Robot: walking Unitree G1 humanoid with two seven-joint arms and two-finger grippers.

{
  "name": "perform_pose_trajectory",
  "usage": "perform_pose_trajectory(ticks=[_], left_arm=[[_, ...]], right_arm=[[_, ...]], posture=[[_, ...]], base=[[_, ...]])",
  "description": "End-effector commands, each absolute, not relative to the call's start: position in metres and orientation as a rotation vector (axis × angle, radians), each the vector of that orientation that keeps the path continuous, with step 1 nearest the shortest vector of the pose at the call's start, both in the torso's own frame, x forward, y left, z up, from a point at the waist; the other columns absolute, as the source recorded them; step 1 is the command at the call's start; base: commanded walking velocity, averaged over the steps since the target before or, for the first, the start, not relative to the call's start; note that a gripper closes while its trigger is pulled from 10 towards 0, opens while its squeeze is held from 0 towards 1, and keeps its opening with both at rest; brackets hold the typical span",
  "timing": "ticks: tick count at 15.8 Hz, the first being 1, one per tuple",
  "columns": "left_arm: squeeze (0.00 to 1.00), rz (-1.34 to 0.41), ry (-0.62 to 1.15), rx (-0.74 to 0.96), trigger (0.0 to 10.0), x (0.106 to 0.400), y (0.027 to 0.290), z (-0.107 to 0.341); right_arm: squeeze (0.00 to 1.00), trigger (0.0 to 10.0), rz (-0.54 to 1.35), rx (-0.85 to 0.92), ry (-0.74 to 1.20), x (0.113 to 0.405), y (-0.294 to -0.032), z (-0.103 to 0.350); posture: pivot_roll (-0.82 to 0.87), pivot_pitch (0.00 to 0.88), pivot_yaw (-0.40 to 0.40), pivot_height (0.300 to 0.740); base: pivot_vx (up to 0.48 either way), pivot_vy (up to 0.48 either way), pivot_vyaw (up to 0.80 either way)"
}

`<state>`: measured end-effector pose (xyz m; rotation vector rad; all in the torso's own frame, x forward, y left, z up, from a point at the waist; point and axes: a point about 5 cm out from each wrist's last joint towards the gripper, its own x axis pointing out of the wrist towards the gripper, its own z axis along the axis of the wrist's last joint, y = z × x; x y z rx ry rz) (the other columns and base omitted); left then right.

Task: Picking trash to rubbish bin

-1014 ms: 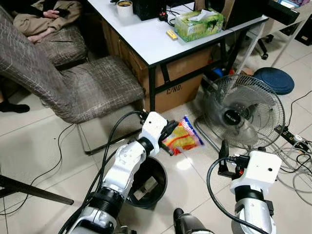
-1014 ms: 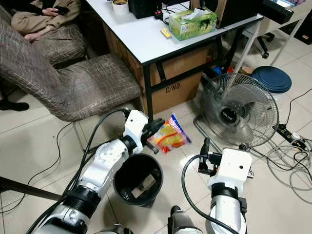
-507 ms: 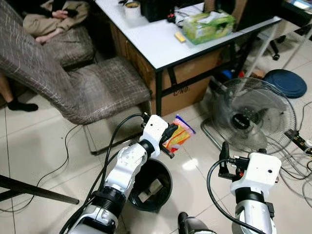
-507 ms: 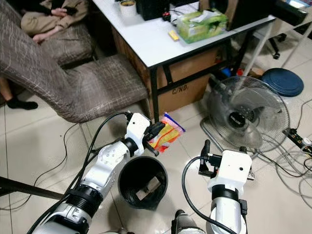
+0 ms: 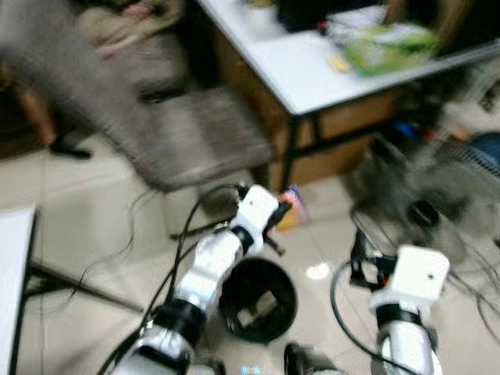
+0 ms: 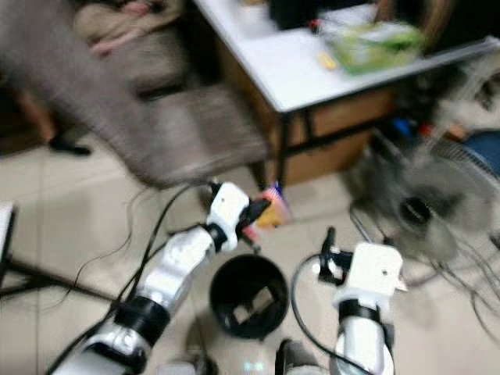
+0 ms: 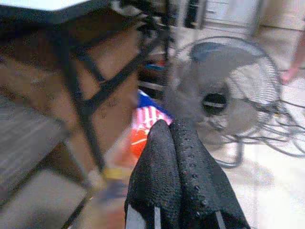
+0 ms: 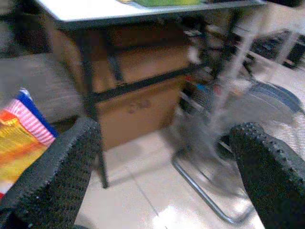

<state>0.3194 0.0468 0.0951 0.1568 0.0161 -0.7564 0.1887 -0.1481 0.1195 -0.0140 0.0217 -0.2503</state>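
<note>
The views are blurred by camera motion. My left gripper (image 5: 276,216) is shut on a red, yellow and blue snack packet (image 5: 291,212), held up above the far rim of the black rubbish bin (image 5: 258,301). In the left wrist view the packet (image 7: 145,125) pokes out behind the closed fingers (image 7: 183,162). The bin stands on the floor between my arms with a pale scrap inside. My right gripper (image 5: 358,251) hangs to the right of the bin, open and holding nothing, its fingers (image 8: 62,167) wide apart with the packet (image 8: 19,143) off to one side.
A white table (image 5: 312,74) with a cardboard box (image 6: 336,125) under it stands ahead. A floor fan (image 5: 426,211) and cables lie to the right. A padded chair (image 5: 195,133) is at left, with a person's legs (image 5: 117,27) behind.
The whole picture has shifted and blurred, so the camera has moved. The left gripper still grips the packet over the bin's far edge. The right arm is moving.
</note>
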Motion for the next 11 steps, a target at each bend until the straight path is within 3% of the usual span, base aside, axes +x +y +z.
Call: perform_pose_trajectory(ticks=[1,11], left_arm=[[0.0,-0.738,0.061,0.166,10.0,0.316,0.055,0.083],[0.0,-0.824,0.15,0.254,10.0,0.299,0.055,0.051]], right_arm=[[0.0,10.0,-0.265,0.008,0.038,0.186,-0.146,0.117],[0.0,10.0,-0.26,0.013,0.073,0.183,-0.14,0.107]], posture=[[-0.02,0.222,0.044,0.74],[-0.02,0.25,0.057,0.74]], base=[[0.0,0.0,0.0],[0.0,0.0,0.0]])
